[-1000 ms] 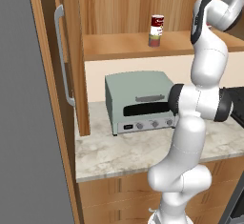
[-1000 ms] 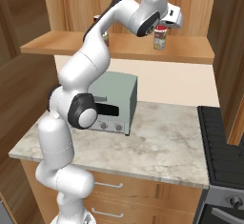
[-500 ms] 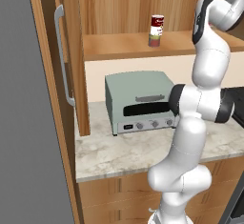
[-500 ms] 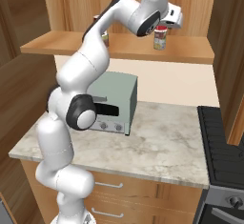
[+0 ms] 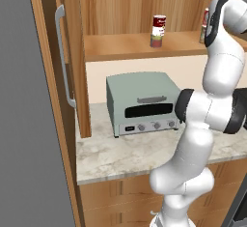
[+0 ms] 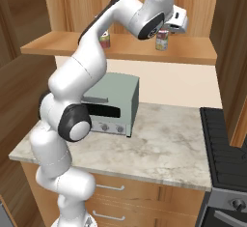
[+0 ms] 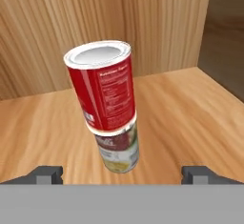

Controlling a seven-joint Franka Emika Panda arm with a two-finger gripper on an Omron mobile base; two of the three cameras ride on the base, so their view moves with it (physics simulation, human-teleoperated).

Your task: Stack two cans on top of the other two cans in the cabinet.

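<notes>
The gripper [image 7: 122, 174] is standing spread wide, empty, just before a red can [image 7: 102, 86] sitting, seemingly slightly off-centre, atop a greenish-grey can [image 7: 119, 147] on the cabinet shelf [image 7: 190, 108]. Another stack [image 5: 157, 30] is standing well apart along that shelf.

wooden shelf [image 7: 190, 104], two can stacks [image 5: 157, 30]

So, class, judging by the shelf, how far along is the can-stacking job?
Done, it seems: a dark-red-and-white can sits on a greenish-grey can in the cabinet. In hand: the red can rests, slightly off-centre, on the second grey can, with the claw open, clear of it. Left: probably only drawing the arm back.
</notes>
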